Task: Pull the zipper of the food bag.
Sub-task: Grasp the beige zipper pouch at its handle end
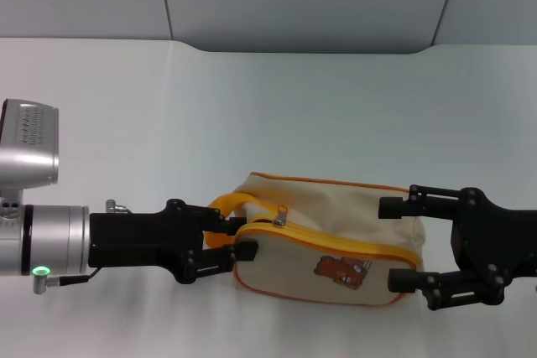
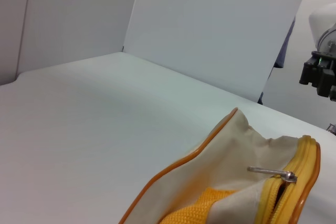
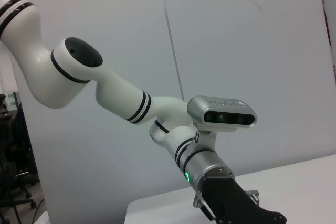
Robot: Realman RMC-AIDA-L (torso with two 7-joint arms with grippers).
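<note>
The food bag [image 1: 336, 228] lies on its side on the white table, bear print facing me, yellow strap handle [image 1: 225, 204] at its left end. The zipper [image 1: 352, 245] runs along the top edge, and its silver pull tab [image 1: 279, 218] stands up near the left end. My left gripper [image 1: 237, 237] is closing on the bag's left end, by the strap. My right gripper [image 1: 396, 242] is open, one finger on each side of the bag's right end. The left wrist view shows the bag [image 2: 220, 166], the pull tab [image 2: 269, 171] and the zipper track [image 2: 303, 174] close up.
The white table [image 1: 252, 106] stretches behind the bag to grey wall panels. In the left wrist view the right gripper [image 2: 320, 74] shows far off. The right wrist view shows the left arm and its wrist camera [image 3: 223, 113]; the bag is out of that view.
</note>
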